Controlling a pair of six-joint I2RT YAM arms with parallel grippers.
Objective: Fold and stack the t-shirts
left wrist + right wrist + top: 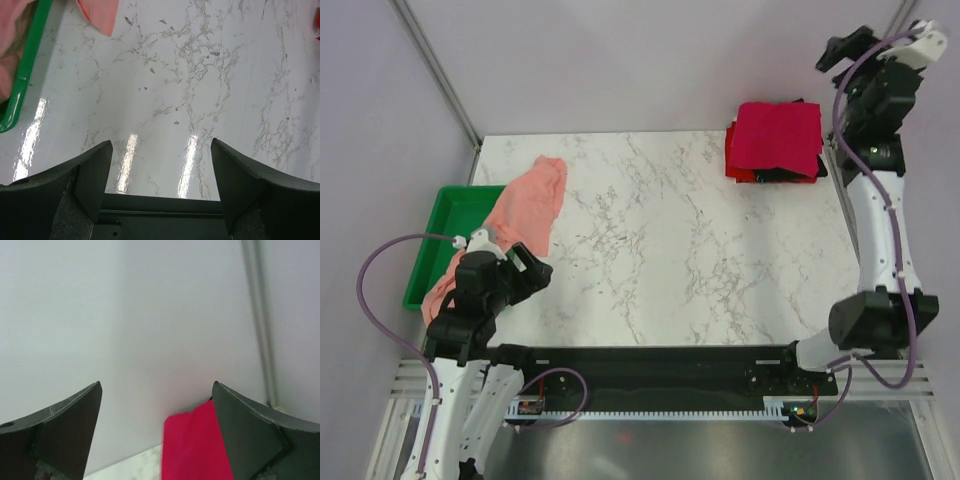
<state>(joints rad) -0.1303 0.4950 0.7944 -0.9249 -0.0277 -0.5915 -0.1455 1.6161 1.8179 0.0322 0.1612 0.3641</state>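
A folded crimson t-shirt (778, 136) tops a stack at the table's far right corner, with black cloth (782, 175) and bright red cloth (744, 174) showing under it. The crimson shirt also shows in the right wrist view (195, 450). A salmon-pink t-shirt (525, 205) lies unfolded, draped from the green tray onto the table at the left; a corner of it shows in the left wrist view (99, 15). My left gripper (532, 268) is open and empty, well above the table just right of the tray. My right gripper (840, 50) is open and empty, raised high at the right.
A green plastic tray (445, 215) sits at the table's left edge, its rim in the left wrist view (27, 62). The marble table (670, 250) stretches between the pink shirt and the stack. Grey walls and a metal post (257, 320) stand behind.
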